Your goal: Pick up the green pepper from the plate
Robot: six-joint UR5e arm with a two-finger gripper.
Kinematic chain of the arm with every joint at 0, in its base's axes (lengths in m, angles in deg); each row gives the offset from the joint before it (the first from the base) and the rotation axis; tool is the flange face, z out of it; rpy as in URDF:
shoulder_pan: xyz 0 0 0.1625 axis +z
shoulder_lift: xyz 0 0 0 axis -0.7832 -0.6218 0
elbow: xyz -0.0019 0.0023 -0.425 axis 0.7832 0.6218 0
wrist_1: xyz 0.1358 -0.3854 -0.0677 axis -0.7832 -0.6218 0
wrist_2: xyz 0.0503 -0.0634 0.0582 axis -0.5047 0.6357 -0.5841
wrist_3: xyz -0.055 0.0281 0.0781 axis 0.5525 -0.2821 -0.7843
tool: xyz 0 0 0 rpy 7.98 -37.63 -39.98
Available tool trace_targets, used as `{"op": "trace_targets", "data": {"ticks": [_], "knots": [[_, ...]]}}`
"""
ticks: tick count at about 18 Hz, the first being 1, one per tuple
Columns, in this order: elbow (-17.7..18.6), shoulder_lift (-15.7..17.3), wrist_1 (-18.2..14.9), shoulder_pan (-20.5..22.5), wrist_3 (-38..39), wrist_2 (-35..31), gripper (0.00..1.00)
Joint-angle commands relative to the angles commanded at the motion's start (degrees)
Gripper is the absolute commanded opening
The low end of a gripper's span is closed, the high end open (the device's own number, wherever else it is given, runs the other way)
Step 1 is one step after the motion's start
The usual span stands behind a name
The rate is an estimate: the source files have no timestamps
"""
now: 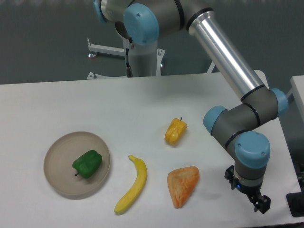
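The green pepper [87, 164] is small, glossy and dark green. It lies on the round beige plate [59, 152] at the left front of the table, a little right of the plate's middle. My gripper [261, 204] hangs low over the table's right front corner, far to the right of the plate and the pepper. Its black fingers [262, 205] point down and are seen from the side, and they are open. Nothing shows between them.
A yellow banana [133, 184] lies just right of the plate. An orange wedge-shaped piece [183, 185] lies between the banana and my gripper. A yellow-orange pepper [175, 131] lies at mid-table. A dark object [297, 204] sits at the right edge.
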Motion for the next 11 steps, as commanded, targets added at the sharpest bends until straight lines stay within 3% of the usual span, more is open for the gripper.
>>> {"op": "trace_targets", "data": {"ticks": [7,11], "knots": [[0.44,1.23,-0.44,-0.35,1.83,-0.18,1.00],[4.38,5.44,-1.66,-1.14,7.20,1.22,1.00]]}}
